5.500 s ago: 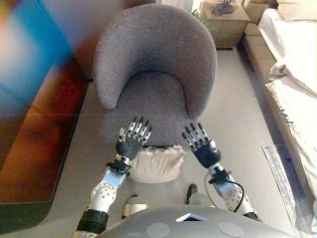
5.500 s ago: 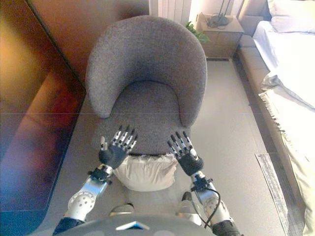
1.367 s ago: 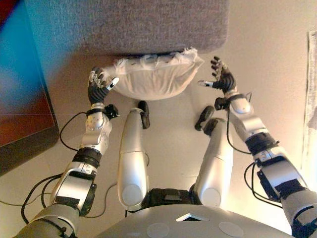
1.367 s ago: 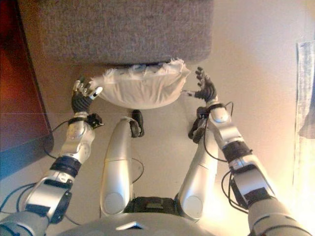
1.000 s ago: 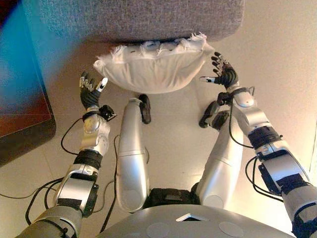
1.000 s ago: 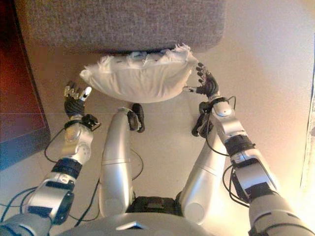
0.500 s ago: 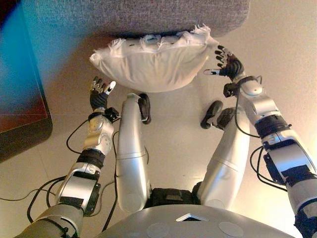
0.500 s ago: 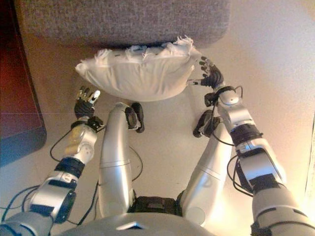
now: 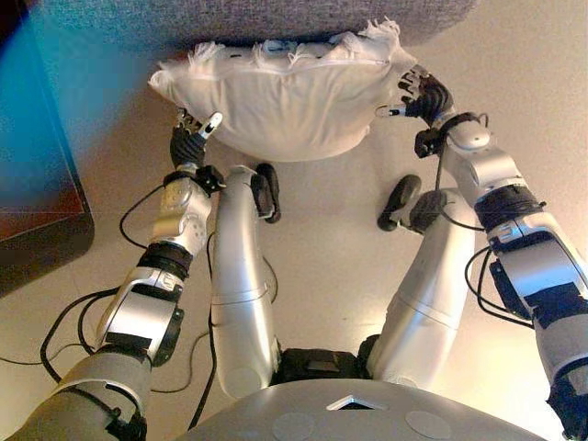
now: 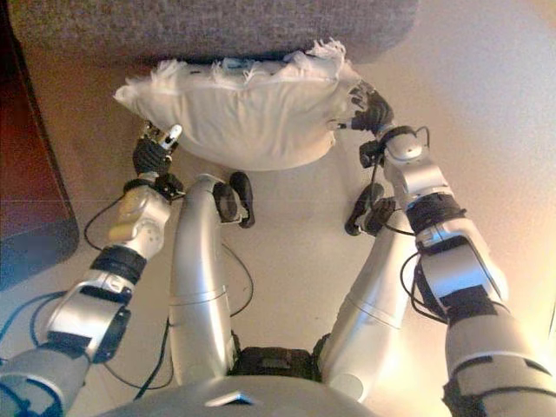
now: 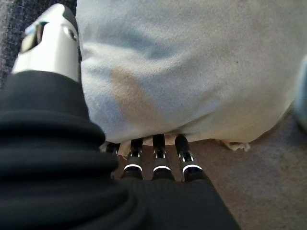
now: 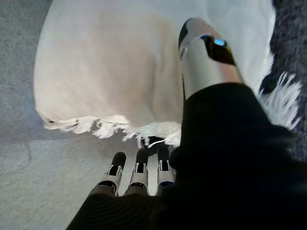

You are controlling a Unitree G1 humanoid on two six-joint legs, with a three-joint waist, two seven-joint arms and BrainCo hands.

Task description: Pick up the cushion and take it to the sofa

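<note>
Cushion (image 9: 289, 101) sits between left hand (image 9: 190, 140) and right hand (image 9: 423, 95)

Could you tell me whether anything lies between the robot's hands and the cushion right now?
Nothing visible does. The left hand is right at one end of the cushion and the right hand at the other. Each wrist view shows the fingers close to the cushion's edge, the thumb against its face.
</note>
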